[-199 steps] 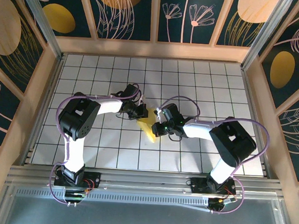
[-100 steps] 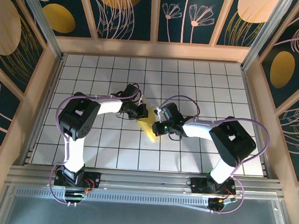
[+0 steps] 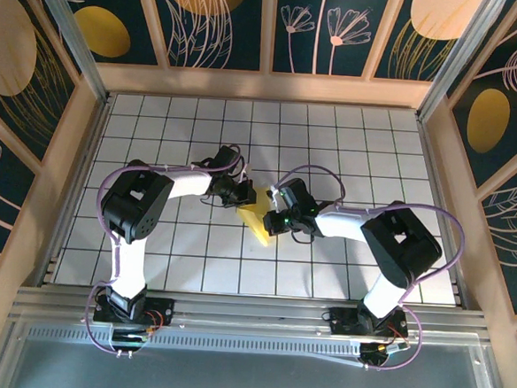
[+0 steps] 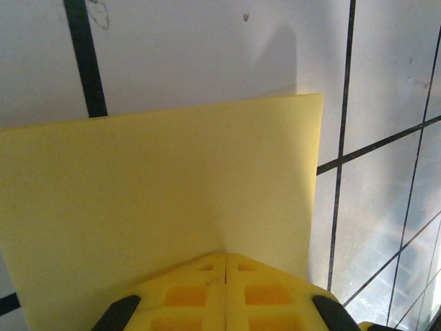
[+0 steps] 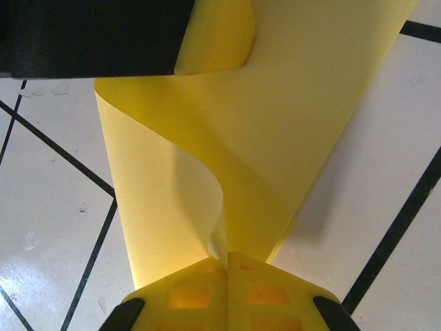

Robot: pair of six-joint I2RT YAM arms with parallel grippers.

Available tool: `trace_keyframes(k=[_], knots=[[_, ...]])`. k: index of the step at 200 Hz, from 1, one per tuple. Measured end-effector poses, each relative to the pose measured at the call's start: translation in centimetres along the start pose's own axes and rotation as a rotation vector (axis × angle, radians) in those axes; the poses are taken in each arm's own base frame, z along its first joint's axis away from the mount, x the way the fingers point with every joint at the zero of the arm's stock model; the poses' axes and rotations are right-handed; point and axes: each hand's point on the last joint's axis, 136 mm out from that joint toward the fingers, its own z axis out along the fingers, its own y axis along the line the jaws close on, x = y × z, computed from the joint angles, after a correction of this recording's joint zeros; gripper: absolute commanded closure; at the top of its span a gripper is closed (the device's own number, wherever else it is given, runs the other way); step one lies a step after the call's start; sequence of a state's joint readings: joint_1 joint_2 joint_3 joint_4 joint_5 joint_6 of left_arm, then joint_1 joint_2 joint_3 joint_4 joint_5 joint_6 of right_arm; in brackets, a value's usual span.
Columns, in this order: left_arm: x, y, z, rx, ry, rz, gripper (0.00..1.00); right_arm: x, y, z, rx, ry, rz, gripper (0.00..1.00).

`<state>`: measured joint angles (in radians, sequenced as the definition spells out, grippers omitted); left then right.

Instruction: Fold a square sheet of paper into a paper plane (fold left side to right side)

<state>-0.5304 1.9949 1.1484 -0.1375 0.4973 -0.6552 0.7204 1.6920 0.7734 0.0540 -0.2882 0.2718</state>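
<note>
The square sheet of paper (image 3: 258, 222) is pale yellow and sits bent and partly lifted off the white grid table at the centre. My left gripper (image 3: 248, 196) is shut on its far upper edge. In the left wrist view the sheet (image 4: 172, 186) spreads flat ahead of the closed yellow fingertips (image 4: 226, 256). My right gripper (image 3: 272, 217) is shut on the opposite edge. In the right wrist view the paper (image 5: 296, 117) curls in an S-shape into the seam of the closed jaws (image 5: 227, 256). The left gripper's yellow finger (image 5: 217, 38) holds the far end.
The white grid table (image 3: 165, 258) is walled by wooden rails on the left (image 3: 74, 172), right (image 3: 444, 198) and back. A metal rail (image 3: 250, 313) runs along the near edge by the arm bases. Open tiles lie on every side of the paper.
</note>
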Motion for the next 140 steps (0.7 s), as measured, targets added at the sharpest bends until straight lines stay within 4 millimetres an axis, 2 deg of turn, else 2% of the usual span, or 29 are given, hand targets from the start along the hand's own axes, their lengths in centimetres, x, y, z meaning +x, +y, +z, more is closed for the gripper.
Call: trace_keyframes(k=[43,95,121,140], knots=[[0.0,0.0,0.0,0.0,0.0,0.0,0.92,0.1,-0.2,0.3,0.003,0.008,0.003,1.0],[-0.1,-0.3,0.0,0.002,-0.006,0.005,0.79,0.2,-0.2,0.4,0.003,0.01,0.004,1.0],[-0.6,-0.7,-0.2,-0.018,-0.015,0.013,0.75,0.2,-0.2,0.4,0.002,0.008,0.004,1.0],[-1.7,-0.9,-0.7,-0.047,-0.047,0.022,0.75,0.2,-0.2,0.4,0.002,0.006,0.003,1.0]])
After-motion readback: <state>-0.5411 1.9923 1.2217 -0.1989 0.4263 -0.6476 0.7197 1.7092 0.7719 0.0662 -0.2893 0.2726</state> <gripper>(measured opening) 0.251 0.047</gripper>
